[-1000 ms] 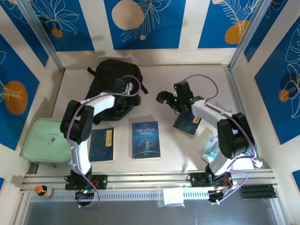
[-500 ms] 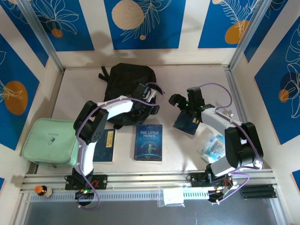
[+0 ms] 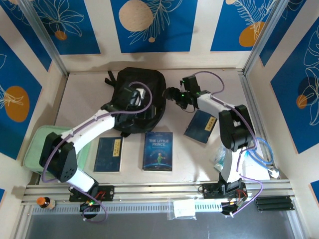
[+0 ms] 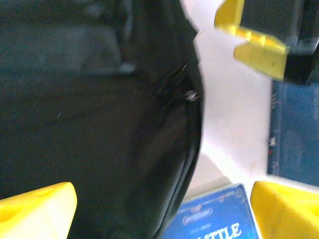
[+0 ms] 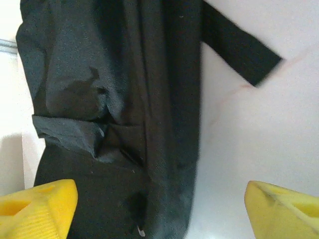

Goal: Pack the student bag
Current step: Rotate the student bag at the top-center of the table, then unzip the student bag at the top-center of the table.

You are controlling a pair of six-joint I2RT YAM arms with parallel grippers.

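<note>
Backpack (image 3: pixel 142 82): flat on table (image 3: pixel 82 94).
Left gripper (image 4: pixel 159 211): jaws spread wide above backpack.
Right gripper (image 5: pixel 159 209): jaws spread wide, empty, at backpack's edge.

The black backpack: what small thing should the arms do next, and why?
Probably lower the left gripper onto the small zip pull and pinch it. The backpack looks shut, the Little Prince book lies outside it on the table, and both the left gripper and the right gripper hang open at the bag's edge.
</note>
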